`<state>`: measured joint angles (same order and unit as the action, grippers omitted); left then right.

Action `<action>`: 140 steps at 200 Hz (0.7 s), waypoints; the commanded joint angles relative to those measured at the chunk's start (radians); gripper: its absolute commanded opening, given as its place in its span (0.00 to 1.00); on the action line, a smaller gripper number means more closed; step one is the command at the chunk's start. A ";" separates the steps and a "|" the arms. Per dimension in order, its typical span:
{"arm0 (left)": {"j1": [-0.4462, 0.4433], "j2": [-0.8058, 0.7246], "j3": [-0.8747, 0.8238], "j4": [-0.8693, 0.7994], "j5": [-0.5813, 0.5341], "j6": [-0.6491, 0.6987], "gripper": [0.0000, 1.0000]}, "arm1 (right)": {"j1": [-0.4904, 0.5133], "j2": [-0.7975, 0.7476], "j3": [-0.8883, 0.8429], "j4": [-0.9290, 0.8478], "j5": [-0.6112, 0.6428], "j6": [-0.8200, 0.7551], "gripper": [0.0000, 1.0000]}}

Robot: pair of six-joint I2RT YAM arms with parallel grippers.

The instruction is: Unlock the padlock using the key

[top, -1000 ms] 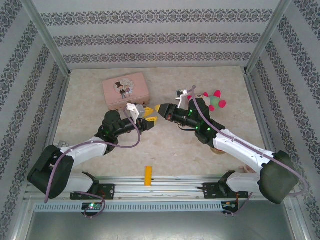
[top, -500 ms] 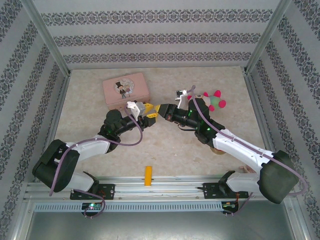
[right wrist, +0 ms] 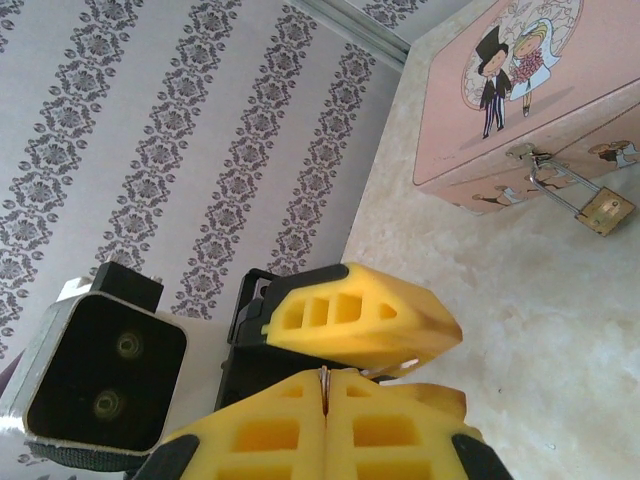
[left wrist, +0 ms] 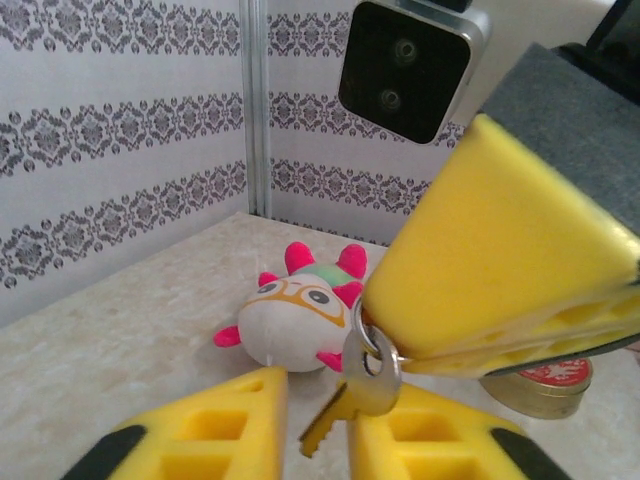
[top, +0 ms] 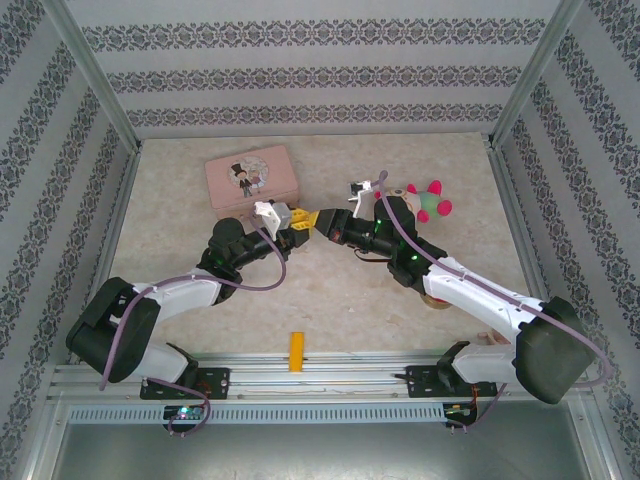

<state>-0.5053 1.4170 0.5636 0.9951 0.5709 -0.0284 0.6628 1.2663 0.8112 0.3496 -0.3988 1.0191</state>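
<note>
The key hangs by its ring from the tips of my right gripper, whose big yellow fingers come in from the right. That right gripper is shut on the thin metal ring. My left gripper stands narrowly open, and the key's blade reaches down into the gap between its pads. The two grippers meet tip to tip above mid-table, left gripper against right gripper. The small brass padlock hangs locked on the hasp of the pink tin.
The pink tin lies at the back left. A plush toy sits at the back right, just behind the grippers. A round red-lidded tin rests under the right arm. A yellow block lies by the front rail.
My left gripper has crept up and right to the right gripper's tips, and its jaws have narrowed round the hanging key. The right arm has barely moved.
</note>
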 commanded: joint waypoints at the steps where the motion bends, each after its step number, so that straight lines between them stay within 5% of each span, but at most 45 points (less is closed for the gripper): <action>1: -0.013 -0.002 0.030 0.023 -0.007 0.031 0.15 | -0.009 0.005 0.011 0.042 -0.015 0.004 0.00; 36: -0.013 -0.033 0.039 -0.062 -0.031 0.109 0.00 | -0.013 0.010 0.008 0.041 -0.018 0.007 0.00; 82: -0.023 -0.099 0.036 -0.158 -0.119 0.235 0.00 | -0.024 -0.001 0.006 0.028 -0.020 -0.001 0.00; 140: -0.094 -0.176 0.033 -0.279 -0.355 0.504 0.00 | -0.039 -0.076 0.017 -0.115 0.032 -0.029 0.32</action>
<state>-0.5674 1.2804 0.5701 0.7883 0.3492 0.3061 0.6357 1.2507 0.8108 0.3119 -0.4034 1.0122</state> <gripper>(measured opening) 0.054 0.298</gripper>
